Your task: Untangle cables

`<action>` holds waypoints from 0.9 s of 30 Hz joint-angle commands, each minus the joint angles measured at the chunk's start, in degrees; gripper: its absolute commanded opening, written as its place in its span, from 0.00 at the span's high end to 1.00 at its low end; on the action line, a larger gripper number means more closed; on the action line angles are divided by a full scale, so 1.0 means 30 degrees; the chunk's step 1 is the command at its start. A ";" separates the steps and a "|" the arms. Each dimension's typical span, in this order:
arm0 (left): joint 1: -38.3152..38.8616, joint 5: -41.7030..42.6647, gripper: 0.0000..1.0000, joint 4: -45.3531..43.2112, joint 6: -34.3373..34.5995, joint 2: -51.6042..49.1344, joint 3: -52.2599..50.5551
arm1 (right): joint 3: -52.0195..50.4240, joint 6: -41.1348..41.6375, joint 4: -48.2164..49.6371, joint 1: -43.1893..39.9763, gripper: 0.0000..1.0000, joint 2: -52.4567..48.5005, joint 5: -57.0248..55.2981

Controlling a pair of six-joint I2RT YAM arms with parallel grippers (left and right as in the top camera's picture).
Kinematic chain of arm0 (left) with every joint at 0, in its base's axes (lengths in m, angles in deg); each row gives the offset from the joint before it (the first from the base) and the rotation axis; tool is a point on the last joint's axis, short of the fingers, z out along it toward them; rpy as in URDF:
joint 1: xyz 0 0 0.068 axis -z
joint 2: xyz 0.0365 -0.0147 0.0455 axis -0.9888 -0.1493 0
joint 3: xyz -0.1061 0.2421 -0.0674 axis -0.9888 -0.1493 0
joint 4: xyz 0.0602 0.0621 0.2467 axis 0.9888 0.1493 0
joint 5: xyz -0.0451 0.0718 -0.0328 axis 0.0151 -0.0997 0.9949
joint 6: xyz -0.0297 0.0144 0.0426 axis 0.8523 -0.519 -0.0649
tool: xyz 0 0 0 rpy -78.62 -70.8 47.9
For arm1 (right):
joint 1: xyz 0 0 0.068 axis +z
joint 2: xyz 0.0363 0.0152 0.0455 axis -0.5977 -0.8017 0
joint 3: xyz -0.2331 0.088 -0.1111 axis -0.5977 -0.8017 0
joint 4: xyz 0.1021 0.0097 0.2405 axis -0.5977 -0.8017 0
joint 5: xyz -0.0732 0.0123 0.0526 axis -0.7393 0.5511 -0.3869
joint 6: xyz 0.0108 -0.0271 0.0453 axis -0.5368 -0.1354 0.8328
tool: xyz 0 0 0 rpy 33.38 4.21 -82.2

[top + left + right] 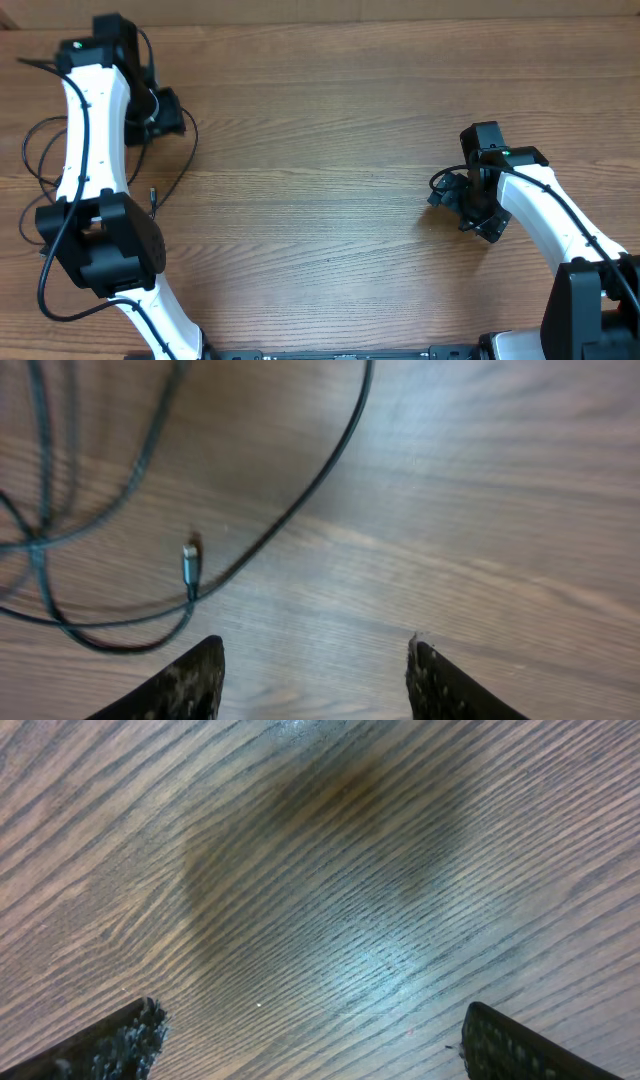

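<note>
At the left edge of the desk (330, 230), the cables (190, 570) lie loose just ahead of the left gripper (315, 660), half open, holding nothing; the right gripper (310, 1030) gapes wide, well apart.

A brown wood-grain table (330, 150) spans every view, its fine lines running crosswise, with a pale sheen.
</note>
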 commanded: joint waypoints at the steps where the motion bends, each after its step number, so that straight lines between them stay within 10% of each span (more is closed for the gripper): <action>1: 0.0095 -0.0270 0.41 -0.0495 -0.0160 -0.0015 -0.1967 | 0.0022 0.0000 0.0080 0.0007 0.07 0.0372 0.0036; 11: 0.0124 -0.1479 0.38 -0.8721 -0.1472 -0.0015 -0.8043 | 0.0022 -0.0007 0.0029 0.0007 0.07 0.0372 0.0029; 21: 0.0124 -0.1537 0.43 -0.9908 -0.1333 -0.0015 -1.1045 | 0.0022 0.0000 0.0146 0.0007 0.07 0.0372 0.0029; 27: 0.0124 -0.1537 0.76 -0.9828 -0.1144 -0.0015 -1.1927 | 0.0022 -0.0007 0.0138 0.0007 0.07 0.0372 0.0029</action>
